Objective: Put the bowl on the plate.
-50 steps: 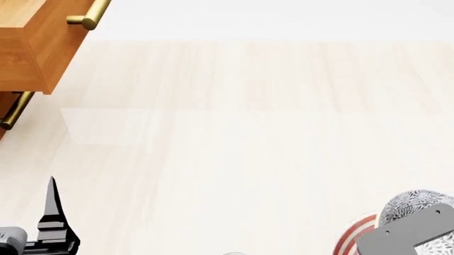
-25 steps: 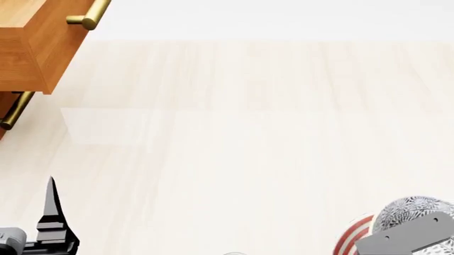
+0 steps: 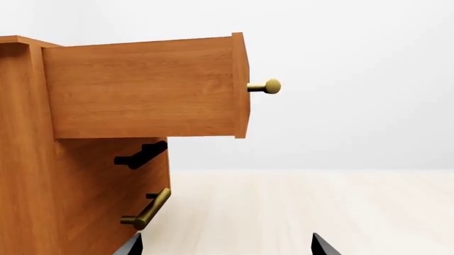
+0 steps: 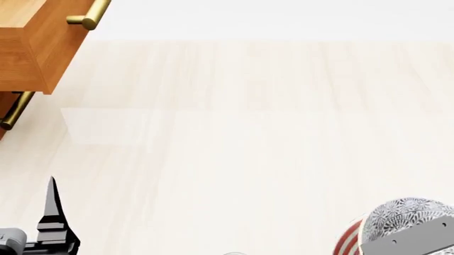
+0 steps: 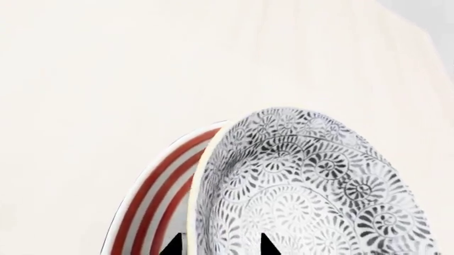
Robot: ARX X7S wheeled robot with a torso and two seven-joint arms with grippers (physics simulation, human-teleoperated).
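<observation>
The bowl (image 5: 312, 186), white with a dense grey-blue floral pattern, hangs tilted on its side at the near right of the head view (image 4: 401, 215). Right beneath it lies the plate (image 5: 152, 196), of which only a red-ringed rim arc (image 4: 346, 241) shows. My right gripper (image 5: 220, 247) is shut on the bowl's rim, one black fingertip (image 5: 174, 247) outside the wall and the other inside. At the near left my left gripper (image 3: 227, 247) stands open and holds nothing; one fingertip (image 4: 52, 194) shows in the head view.
A wooden cabinet (image 4: 28, 42) stands at the far left with its top drawer (image 3: 142, 87) pulled out and brass handles (image 4: 89, 16) sticking forward. The pale wooden tabletop (image 4: 248, 133) stretches across the middle.
The bowl and my right gripper have shifted left and lower in the head view, and more of the bowl now covers the plate's rim. The left arm has stayed still.
</observation>
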